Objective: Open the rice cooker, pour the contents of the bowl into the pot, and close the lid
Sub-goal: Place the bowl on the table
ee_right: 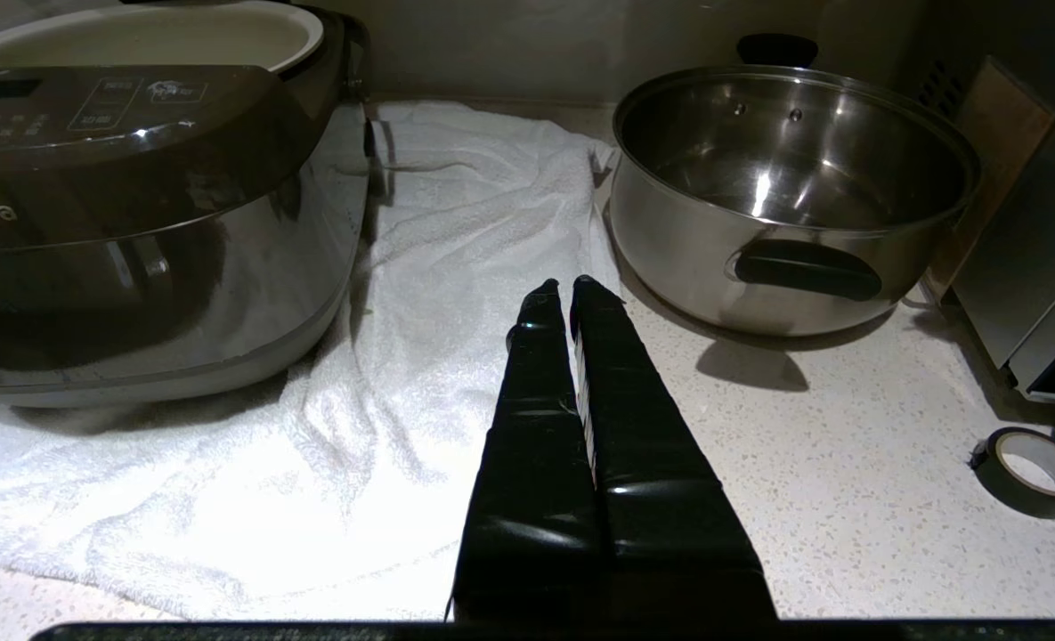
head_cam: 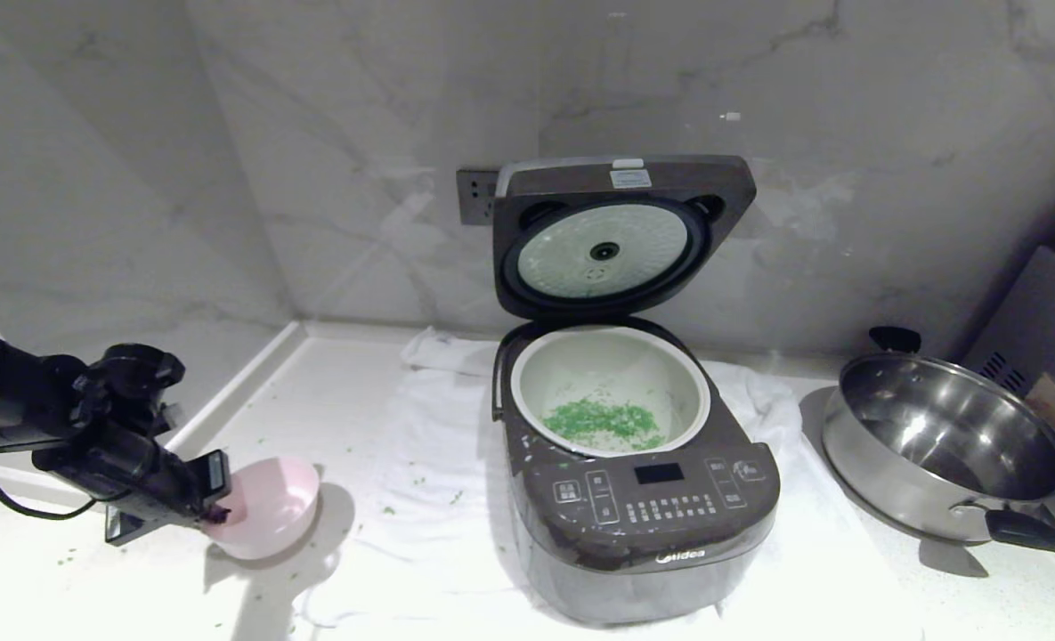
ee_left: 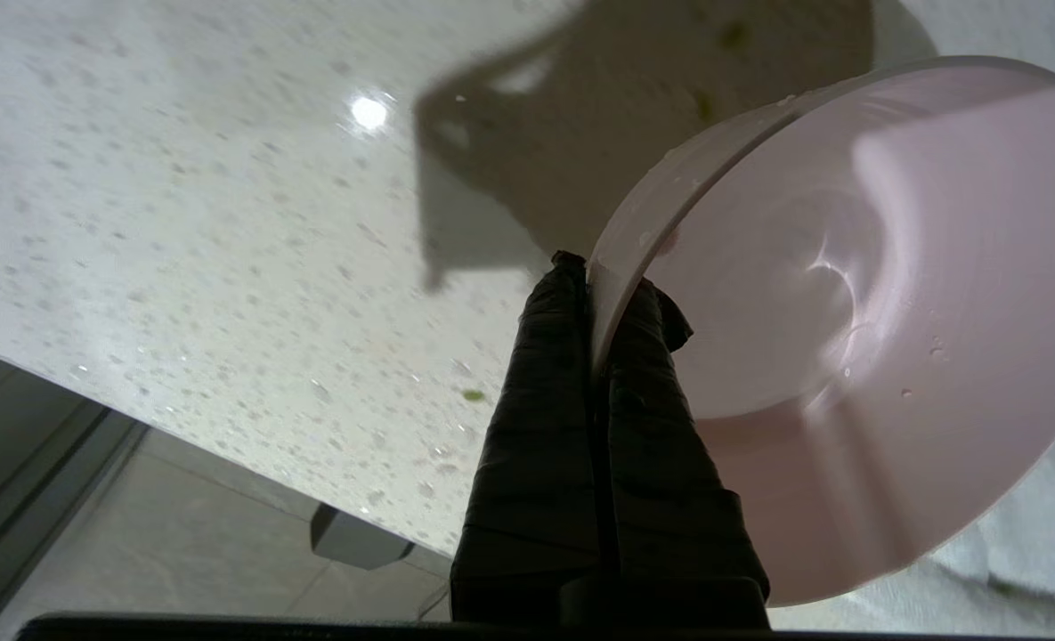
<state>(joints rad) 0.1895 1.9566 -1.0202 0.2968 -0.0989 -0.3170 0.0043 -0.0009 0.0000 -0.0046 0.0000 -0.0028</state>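
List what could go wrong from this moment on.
1. The left gripper pinches only the thin rim of the empty, tilted bowl low over the counter; released like this, it may roll or tip.
2. The lid stands open, so closing it carelessly could shove the rice cooker on its loose towel.
3. Green bits already lie scattered outside the pot.

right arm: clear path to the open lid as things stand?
Probably yes. The right claw is shut and empty, well above the towel between the rice cooker and the steel pan. The lid stands upright, and nothing blocks it on that side.
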